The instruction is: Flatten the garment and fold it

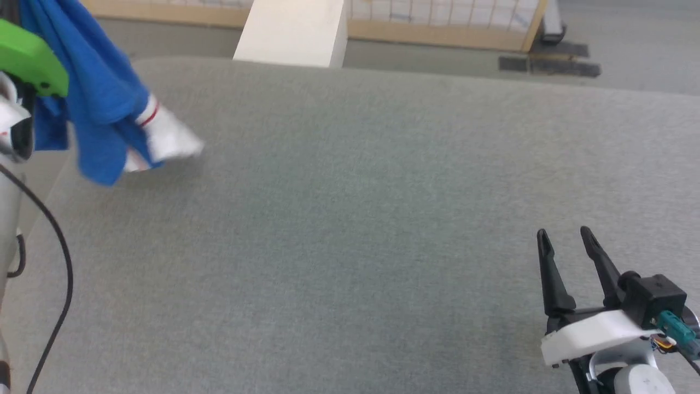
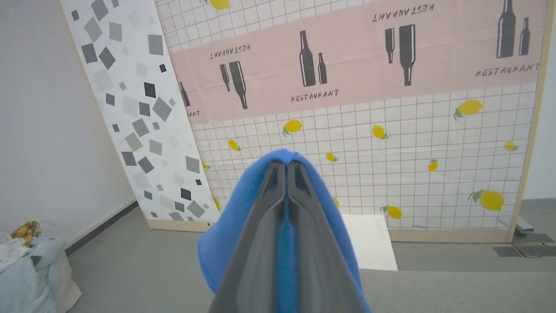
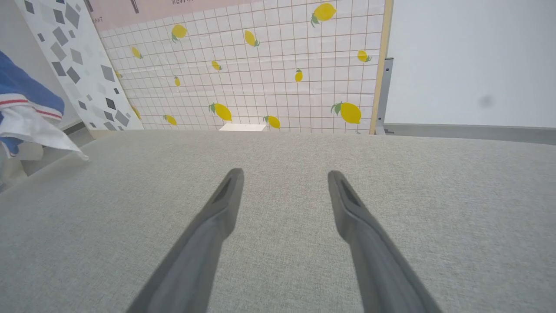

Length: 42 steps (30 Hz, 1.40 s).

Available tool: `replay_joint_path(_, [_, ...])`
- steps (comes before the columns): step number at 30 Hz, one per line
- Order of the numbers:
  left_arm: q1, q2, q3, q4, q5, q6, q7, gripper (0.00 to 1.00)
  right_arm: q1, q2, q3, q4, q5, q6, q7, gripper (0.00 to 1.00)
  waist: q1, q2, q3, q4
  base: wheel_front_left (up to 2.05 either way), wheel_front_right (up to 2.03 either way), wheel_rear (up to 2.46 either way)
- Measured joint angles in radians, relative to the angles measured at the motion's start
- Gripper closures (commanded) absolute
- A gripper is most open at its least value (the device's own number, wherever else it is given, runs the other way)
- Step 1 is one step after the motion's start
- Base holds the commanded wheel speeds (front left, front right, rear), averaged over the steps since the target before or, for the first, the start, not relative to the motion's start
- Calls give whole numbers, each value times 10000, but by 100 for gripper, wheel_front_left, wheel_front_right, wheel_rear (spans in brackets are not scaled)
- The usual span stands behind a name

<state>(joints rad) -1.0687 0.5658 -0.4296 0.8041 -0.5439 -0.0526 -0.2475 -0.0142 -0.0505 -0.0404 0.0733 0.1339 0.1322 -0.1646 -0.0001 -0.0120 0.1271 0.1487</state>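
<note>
Grey table [image 1: 350, 219] stretches ahead; the left gripper [image 2: 286, 166] clamps the blue garment [image 1: 104, 98] dangling above it. Nearby, the right gripper [image 1: 566, 235] stands spread.

A grey, fabric-covered worktop [image 1: 350, 219] spreads wide and bare. Just past its far edge stands a white block [image 1: 292, 33] on the grey floor [image 2: 130, 269]. Behind it leans a tiled panel [image 2: 391, 143] printed with lemons, crossed by a pink band [image 2: 347, 65] of bottles reading "RESTAURANT". To its left is a white panel [image 2: 139, 108] with scattered grey squares. Dark mats [image 1: 547, 60] lie far right, and a bundle of pale cloth [image 2: 30, 265] sits far left.
</note>
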Motion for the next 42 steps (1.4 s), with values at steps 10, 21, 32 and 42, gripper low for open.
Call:
replay_joint_path(10, [-12, -1152, -395, -1873, 4, -2, 0, 100, 95, -4, -355, -54, 117, 0, -33, 0, 0, 0, -312, -1131, 0, 0, 0])
replay_joint_path(21, [327, -2305, -1338, -4222, -35, 88, 779, 100, 92, -8, -648, -50, 270, 0, -125, 0, 0, 0, -101, -2489, 0, 0, 0])
replay_joint_path(32, [3683, -2092, -1521, -5175, -596, 1108, 978, 100, -242, -8, -541, 368, 685, 0, -476, 0, 0, 0, 932, -3256, 0, 0, 0])
replay_joint_path(42, [6161, -2606, -1914, -4042, -1032, 1476, 322, 54, -665, -6, -270, 848, 696, 0, -648, 0, 0, 0, 1573, -3341, 0, 0, 0])
